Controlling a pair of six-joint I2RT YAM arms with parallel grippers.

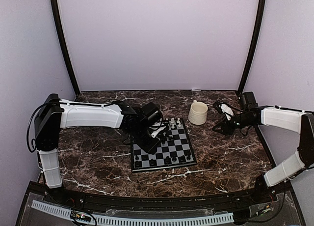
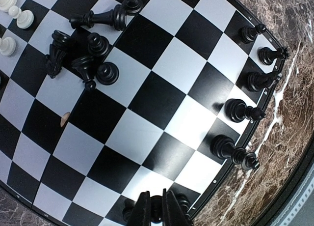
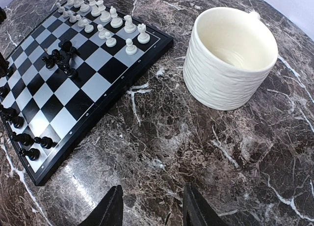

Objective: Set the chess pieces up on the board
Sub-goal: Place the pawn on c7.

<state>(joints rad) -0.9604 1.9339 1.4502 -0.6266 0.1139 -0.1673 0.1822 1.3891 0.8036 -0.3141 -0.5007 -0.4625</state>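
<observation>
Over the board's (image 1: 182,146) left side, left gripper (image 2: 157,206) pressed together on what looks like a black piece (image 2: 156,212), probably seating it in the edge row; black heap (image 2: 81,59) lies mid-board, unsorted; right gripper (image 3: 153,209) spread (idle, near mug (image 3: 228,59)).

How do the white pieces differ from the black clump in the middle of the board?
The white pieces stand upright, spaced apart in two rows at one edge. The black clump is jumbled mid-board, pieces touching and several tipped over. Both sit on the board.
</observation>
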